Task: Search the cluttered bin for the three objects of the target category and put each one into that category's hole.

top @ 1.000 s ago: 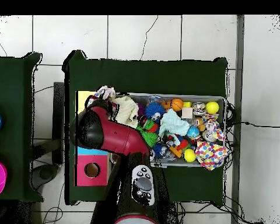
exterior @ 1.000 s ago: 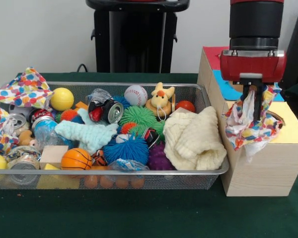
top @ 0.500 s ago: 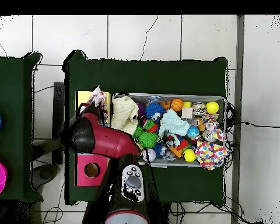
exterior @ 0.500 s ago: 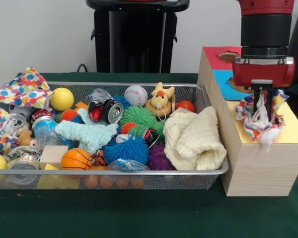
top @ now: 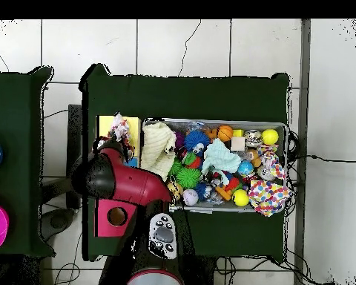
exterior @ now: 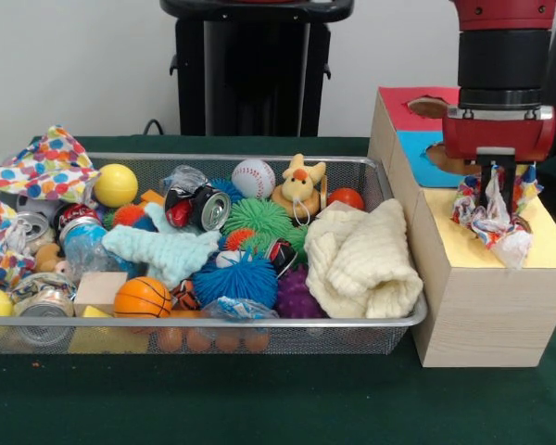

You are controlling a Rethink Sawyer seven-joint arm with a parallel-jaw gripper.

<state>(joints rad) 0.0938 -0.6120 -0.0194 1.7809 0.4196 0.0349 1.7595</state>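
Front view: my gripper (exterior: 497, 183) hangs over the yellow top of the box (exterior: 486, 311), clamped on a bunched polka-dot cloth (exterior: 494, 215). I hold it by its upper folds so the rest droops toward the box, and its lowest tail seems to touch the yellow face or sit just above it. I judge the yellow section carries the cloth hole, though the cloth itself hides any opening there; the red and blue sections farther back on the box show their own cut-outs. The bin (exterior: 371, 171) stands just beside the box. In it a cream cloth (exterior: 361, 260) lies against the wall nearest the box, and a second polka-dot cloth (exterior: 39, 169) drapes over the rim at the end farthest from the box. I take those as other cloth candidates, left where they are while this one is dealt with.

Overhead view: my arm (top: 125, 182) crosses the box's blue section, so only the red and yellow ends show clearly, with the cloth (top: 121, 128) bunched on the yellow one near the bin side. The gripper is hidden under my wrist here. The cream cloth (top: 158, 147) sits in the bin's end next to the box. I am positioned over yellow because a release here should drop the cloth into its slot.
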